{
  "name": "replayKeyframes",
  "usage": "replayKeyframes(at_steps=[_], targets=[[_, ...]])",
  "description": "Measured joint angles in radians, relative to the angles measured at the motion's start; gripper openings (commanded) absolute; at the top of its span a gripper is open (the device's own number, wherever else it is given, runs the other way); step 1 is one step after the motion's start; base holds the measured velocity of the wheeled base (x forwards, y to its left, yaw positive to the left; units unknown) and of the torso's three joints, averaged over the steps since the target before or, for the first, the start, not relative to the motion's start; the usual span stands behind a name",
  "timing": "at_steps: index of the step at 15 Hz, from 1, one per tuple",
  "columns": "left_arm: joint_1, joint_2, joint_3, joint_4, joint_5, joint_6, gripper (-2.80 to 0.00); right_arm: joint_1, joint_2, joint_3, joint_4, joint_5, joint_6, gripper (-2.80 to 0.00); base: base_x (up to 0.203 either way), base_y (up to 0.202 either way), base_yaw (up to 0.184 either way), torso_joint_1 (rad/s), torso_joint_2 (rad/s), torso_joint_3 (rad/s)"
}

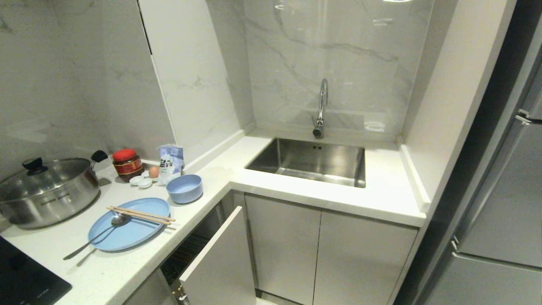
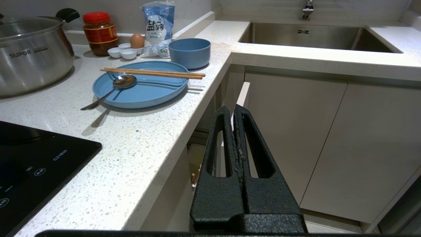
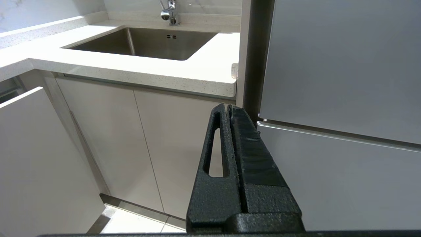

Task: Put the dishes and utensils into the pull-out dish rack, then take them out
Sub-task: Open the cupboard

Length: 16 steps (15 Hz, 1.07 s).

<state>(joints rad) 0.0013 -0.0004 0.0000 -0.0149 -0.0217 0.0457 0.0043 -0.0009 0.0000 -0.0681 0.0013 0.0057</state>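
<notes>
A pale-blue oval plate (image 1: 131,226) (image 2: 144,89) lies on the white counter with wooden chopsticks (image 1: 142,215) (image 2: 153,72) across it and a silver spoon (image 1: 99,234) (image 2: 113,89) resting in it. Behind it stands a pale-blue bowl (image 1: 184,188) (image 2: 189,52). Under the counter corner the pull-out dish rack is drawn partly out; its white panel front (image 1: 218,258) (image 3: 36,154) shows, the wire basket mostly hidden. My left gripper (image 2: 232,108) hangs shut and empty below the counter edge. Near the fridge my right gripper (image 3: 229,107) is shut and empty. Neither arm shows in the head view.
A steel pot with lid (image 1: 46,190), a red-lidded jar (image 1: 127,163), an egg (image 1: 153,171), tiny white saucers (image 1: 141,181) and a salt bag (image 1: 171,159) crowd the counter's back. A black cooktop (image 1: 25,279) lies at the near left. Sink (image 1: 313,161) ahead, fridge (image 1: 499,203) at right.
</notes>
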Motion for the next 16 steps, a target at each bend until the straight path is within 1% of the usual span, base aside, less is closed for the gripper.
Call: replayKeyframes(at_steps=[12, 16], targets=[[0.0, 0.0, 0.0, 0.0, 0.0, 0.0, -2.8, 0.0, 0.0, 0.0, 0.0, 0.0, 0.0, -2.8, 0.0, 0.0, 0.0, 0.0, 0.0, 0.0], [0.0, 0.0, 0.0, -0.001, 0.0, 0.0, -2.8, 0.0, 0.0, 0.0, -0.001, 0.0, 0.0, -2.8, 0.0, 0.0, 0.0, -0.186, 0.4, 0.208]])
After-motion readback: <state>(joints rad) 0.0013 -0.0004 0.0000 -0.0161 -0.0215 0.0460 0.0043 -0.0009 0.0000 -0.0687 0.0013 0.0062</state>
